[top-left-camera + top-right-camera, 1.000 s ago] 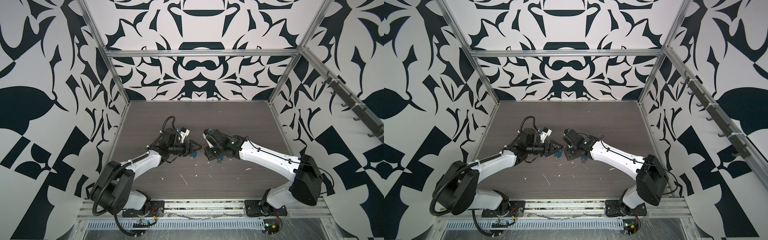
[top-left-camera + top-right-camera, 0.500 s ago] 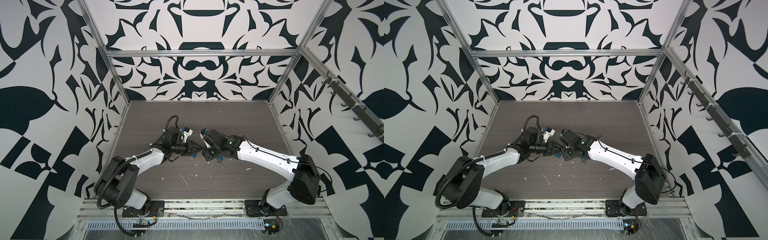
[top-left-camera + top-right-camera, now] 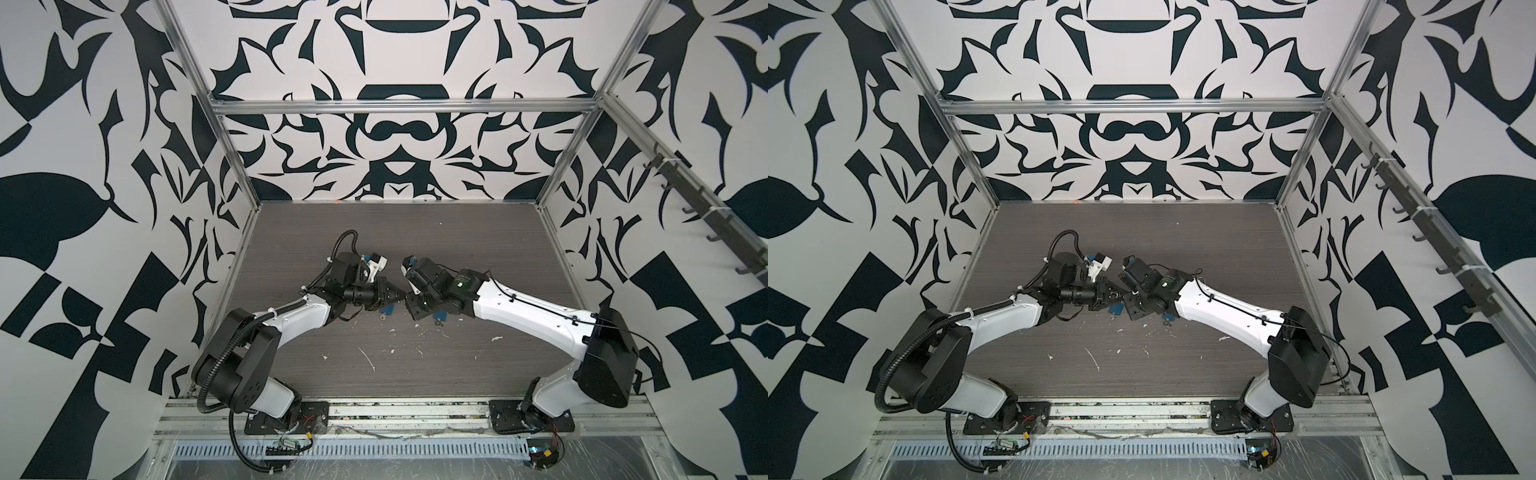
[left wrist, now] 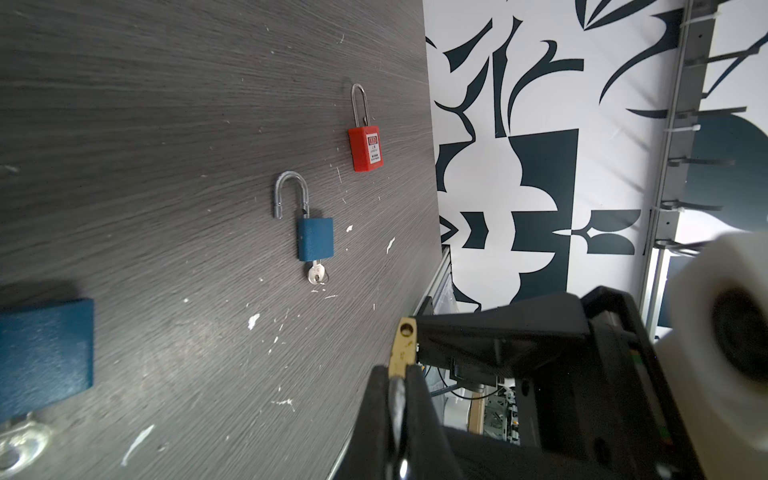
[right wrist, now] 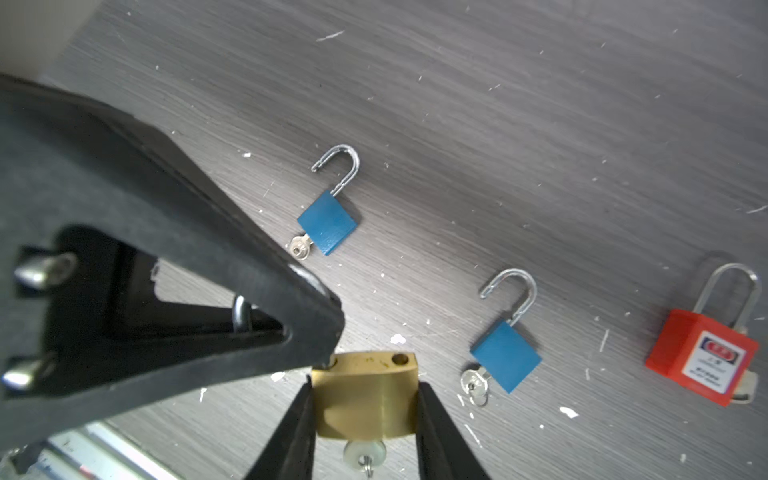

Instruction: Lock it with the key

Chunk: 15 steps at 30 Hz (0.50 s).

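Right wrist view: your right fingers (image 5: 293, 432) grasp the brass padlock (image 5: 365, 399), key (image 5: 364, 453) wristward; left fingers (image 5: 208, 241) clench its shackle (image 4: 397, 399) end.

Brass padlock (image 5: 365, 409) sits in the right pincer (image 5: 364, 384), silver key (image 5: 365, 452) in its keyhole, one shackle hole exposed.

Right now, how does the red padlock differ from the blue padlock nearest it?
The red padlock has a long, closed shackle; the blue padlock a short one swung open. The red padlock carries a white label; the blue padlock is plain. Both lie flat on the table.
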Each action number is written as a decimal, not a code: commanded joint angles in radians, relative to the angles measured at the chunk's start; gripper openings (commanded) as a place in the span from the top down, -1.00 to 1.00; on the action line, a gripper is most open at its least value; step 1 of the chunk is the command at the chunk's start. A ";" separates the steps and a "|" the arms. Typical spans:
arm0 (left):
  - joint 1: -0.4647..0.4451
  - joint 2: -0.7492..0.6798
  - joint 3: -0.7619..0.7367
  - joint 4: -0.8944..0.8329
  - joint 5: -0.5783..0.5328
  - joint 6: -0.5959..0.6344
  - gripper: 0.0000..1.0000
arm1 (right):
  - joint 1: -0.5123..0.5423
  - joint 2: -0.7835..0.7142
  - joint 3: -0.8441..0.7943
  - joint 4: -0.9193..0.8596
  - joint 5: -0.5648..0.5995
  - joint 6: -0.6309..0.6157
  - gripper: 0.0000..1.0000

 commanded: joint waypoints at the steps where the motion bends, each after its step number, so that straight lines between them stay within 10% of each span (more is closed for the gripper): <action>1: 0.009 -0.008 -0.025 0.044 -0.042 -0.133 1.00 | 0.019 -0.139 -0.050 0.111 0.144 -0.035 -0.15; 15: 0.014 -0.253 -0.004 -0.143 -0.088 -0.230 1.00 | 0.031 -0.495 -0.396 0.553 -0.057 -0.214 0.16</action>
